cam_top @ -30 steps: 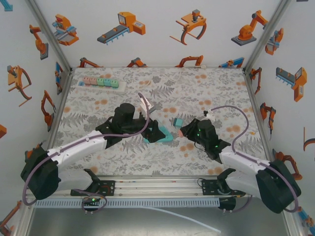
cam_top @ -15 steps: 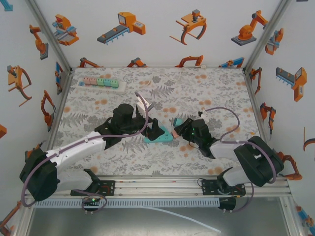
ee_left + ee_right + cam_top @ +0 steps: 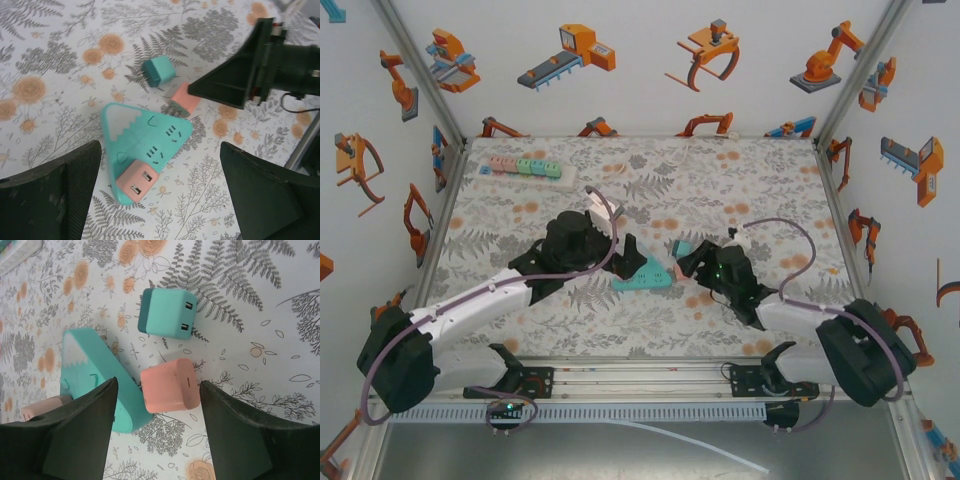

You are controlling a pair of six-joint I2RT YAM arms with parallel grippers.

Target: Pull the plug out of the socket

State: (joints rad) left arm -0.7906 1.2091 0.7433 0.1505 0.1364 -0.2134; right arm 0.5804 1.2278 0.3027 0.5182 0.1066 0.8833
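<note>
socket (image 3: 150,131) flat mid-desk | plug (image 3: 136,183) seated at its corner, USB end facing left wrist camera | left pincer (image 3: 159,145) wide open, empty, above socket | right pincer (image 3: 157,382) wide open, empty, over loose charger (image 3: 167,387)

- Bright, even, diffuse light from overhead.
- Faint, soft shadows beneath things on the table (image 3: 720,190).
- Crisp overhead view; mild wide-angle stretch in wrist views.
- Left pincer fingers (image 3: 50,195) dark, slightly soft up close.

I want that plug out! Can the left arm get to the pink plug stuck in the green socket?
Probably yes. The left gripper hangs open right above the socket, and nothing covers the plugged-in pink plug.
</note>
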